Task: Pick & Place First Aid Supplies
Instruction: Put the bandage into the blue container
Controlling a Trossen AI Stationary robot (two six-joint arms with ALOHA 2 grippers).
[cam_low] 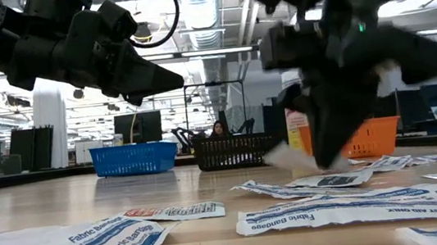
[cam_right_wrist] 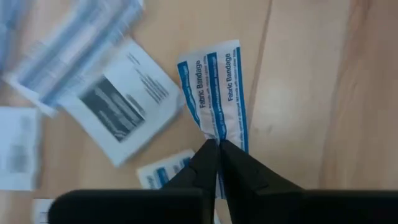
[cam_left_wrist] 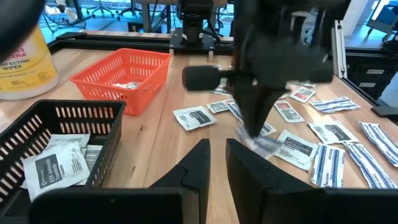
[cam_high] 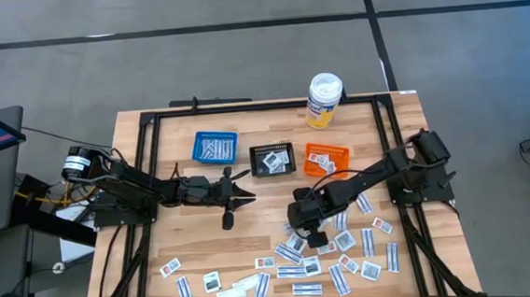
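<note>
Right gripper pinched shut on a fabric bandage strip; left gripper slightly open, empty.

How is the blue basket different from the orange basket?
The blue basket is blue and sits farthest toward the left arm's side; the orange basket is orange and sits toward the right arm's side, below the bottle. The blue basket holds narrow striped packets; the orange basket holds a couple of small squarish ones. Both are small, mesh-walled, and flank the black basket on the table.
</note>
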